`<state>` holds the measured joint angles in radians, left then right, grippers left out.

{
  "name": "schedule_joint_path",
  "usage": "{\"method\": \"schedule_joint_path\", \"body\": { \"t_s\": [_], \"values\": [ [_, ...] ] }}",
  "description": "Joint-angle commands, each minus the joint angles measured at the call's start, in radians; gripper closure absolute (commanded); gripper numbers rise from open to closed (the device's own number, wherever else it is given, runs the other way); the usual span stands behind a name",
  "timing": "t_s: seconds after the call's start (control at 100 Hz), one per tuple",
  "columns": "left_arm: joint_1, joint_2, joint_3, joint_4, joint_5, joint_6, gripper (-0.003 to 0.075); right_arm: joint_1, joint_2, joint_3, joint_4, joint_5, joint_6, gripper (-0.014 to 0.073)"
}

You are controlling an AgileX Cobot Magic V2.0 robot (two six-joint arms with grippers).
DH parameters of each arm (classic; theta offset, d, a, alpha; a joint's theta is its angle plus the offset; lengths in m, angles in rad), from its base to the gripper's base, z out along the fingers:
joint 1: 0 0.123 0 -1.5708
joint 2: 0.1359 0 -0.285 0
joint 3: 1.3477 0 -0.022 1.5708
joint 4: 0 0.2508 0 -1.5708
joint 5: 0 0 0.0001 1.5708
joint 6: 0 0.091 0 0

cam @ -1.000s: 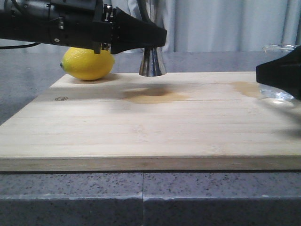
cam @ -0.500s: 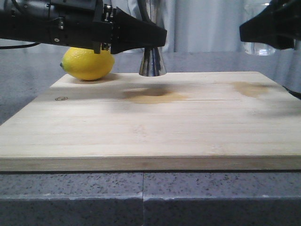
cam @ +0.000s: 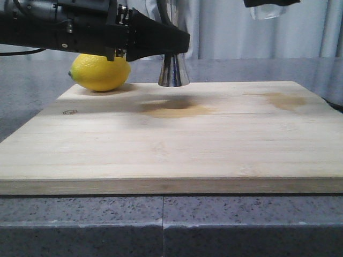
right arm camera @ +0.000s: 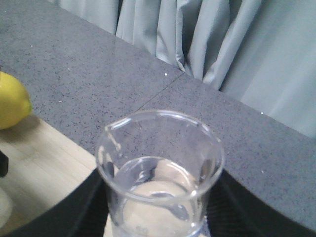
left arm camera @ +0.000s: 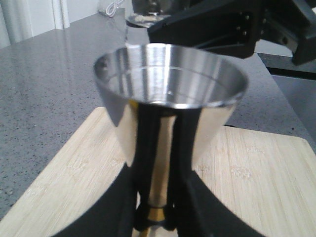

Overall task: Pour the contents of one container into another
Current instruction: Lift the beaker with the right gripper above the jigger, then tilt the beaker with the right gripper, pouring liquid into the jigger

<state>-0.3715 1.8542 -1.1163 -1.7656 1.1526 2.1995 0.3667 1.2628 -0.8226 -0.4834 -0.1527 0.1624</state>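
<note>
Pale grey curtains (cam: 236,27) hang behind a speckled grey counter (cam: 80,225), and on the counter lies a light wooden board (cam: 177,144) marked with two darker damp stains. A lemon (cam: 100,72) rests at the board's far left corner.

Over the far part of the board, the left gripper (cam: 179,45) reaches in from the left and is closed on a steel jigger (cam: 173,72), whose flared lower cone sits at the board's far edge. The front view does not settle whether that cone touches the wood. In the left wrist view the jigger (left arm camera: 170,98) stands upright, its open bowl facing up and its inside shiny; black fingers (left arm camera: 145,148) press against its narrow waist from both sides.

High at the upper right of the front view, the right gripper (cam: 270,2) shows only as a dark edge at the frame's top, with a clear glass beaker (cam: 267,12) hanging below it, well above the board. The right wrist view shows the beaker (right arm camera: 159,173) upright with its spout rim turned toward the lemon (right arm camera: 12,106), a little clear liquid in its base, and dark gripper parts hugging both its sides.
</note>
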Motion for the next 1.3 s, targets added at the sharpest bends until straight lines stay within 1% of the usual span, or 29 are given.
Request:
{"method": "schedule_joint_path", "body": {
  "t_s": [0.0,0.2,0.32,0.42,0.74,0.9,1.1,1.29],
  "values": [
    [-0.010,-0.045,-0.028,-0.085,0.107,-0.007,0.0722,0.013,-0.006,-0.084,-0.048,-0.046,0.025,0.0315],
    [-0.010,-0.045,-0.028,-0.085,0.107,-0.007,0.0722,0.053,0.030,-0.181,-0.116,0.044,0.033,0.0315],
    [-0.010,-0.045,-0.028,-0.085,0.107,-0.007,0.0722,0.078,0.033,-0.202,-0.147,0.053,0.033,0.0315],
    [-0.010,-0.045,-0.028,-0.085,0.107,-0.007,0.0722,0.097,0.033,-0.219,-0.201,0.062,0.041,0.0315],
    [-0.010,-0.045,-0.028,-0.085,0.107,-0.007,0.0722,0.130,0.053,-0.266,-0.304,0.114,0.041,0.0315],
    [-0.010,-0.045,-0.028,-0.085,0.106,-0.007,0.0722,0.144,0.072,-0.280,-0.336,0.112,0.041,0.0315],
    [-0.010,-0.045,-0.028,-0.085,0.106,-0.007,0.0722,0.158,0.072,-0.281,-0.423,0.112,0.041,0.0315],
    [-0.010,-0.045,-0.028,-0.085,0.106,-0.007,0.0722,0.158,0.072,-0.281,-0.434,0.111,0.041,0.0315]
  ]
}}
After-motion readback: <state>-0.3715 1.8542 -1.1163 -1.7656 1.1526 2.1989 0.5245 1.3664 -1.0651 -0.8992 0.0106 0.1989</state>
